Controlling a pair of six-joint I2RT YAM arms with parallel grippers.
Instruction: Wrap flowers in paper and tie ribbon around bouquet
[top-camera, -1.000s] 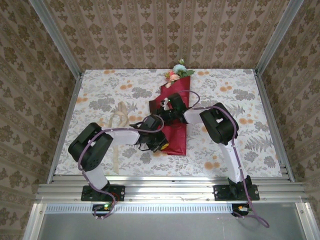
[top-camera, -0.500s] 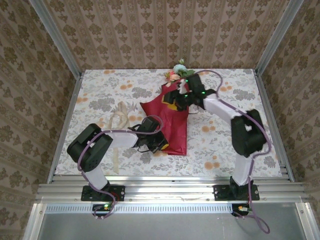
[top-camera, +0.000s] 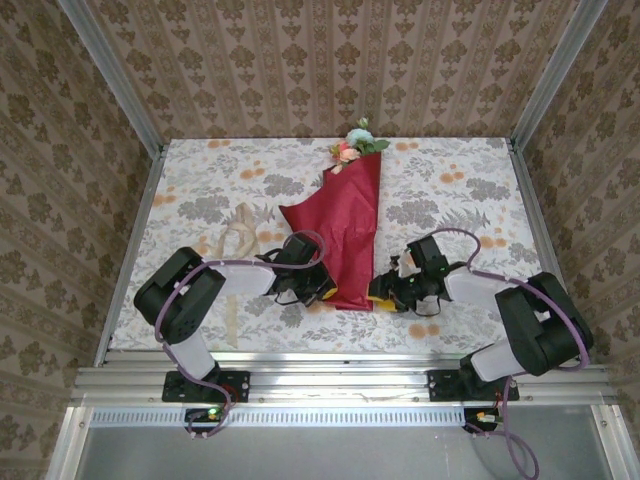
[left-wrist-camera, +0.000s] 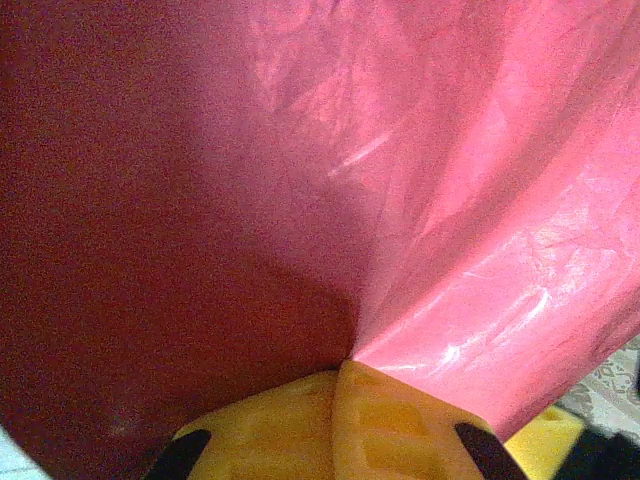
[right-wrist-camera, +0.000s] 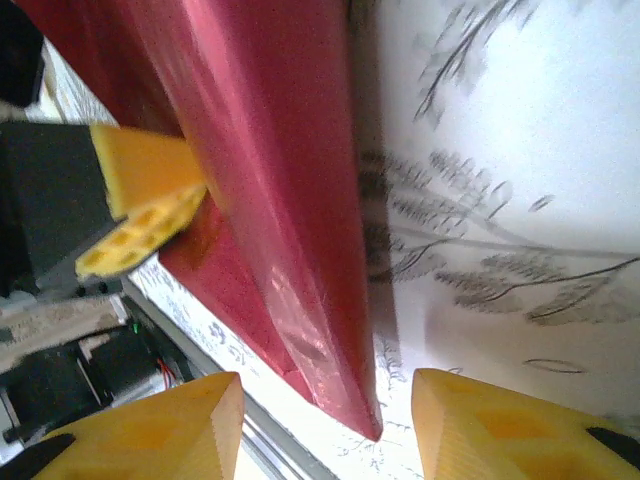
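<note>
The red paper (top-camera: 350, 215) lies lengthwise on the table, folded over the flowers (top-camera: 356, 142), whose pink and pale blue blooms show at its far end. A loose flap spreads to the left. My left gripper (top-camera: 322, 292) is shut on the paper's near left edge; its yellow fingers (left-wrist-camera: 340, 400) meet with the red sheet (left-wrist-camera: 300, 180) pinched at their tips. My right gripper (top-camera: 384, 293) stands open at the near right corner, and that pointed corner (right-wrist-camera: 365, 420) lies between its fingertips (right-wrist-camera: 328, 385). The cream ribbon (top-camera: 236, 237) lies loose to the left.
A floral tablecloth (top-camera: 470, 200) covers the table, with papered walls on three sides. The metal rail (top-camera: 340, 375) runs along the near edge, close behind both grippers. The left gripper's yellow finger (right-wrist-camera: 150, 200) shows in the right wrist view, against the paper.
My right arm swung from the paper's middle to the flower end, then back to the near right corner. The left flap has spread open. My left gripper stayed where it was.
</note>
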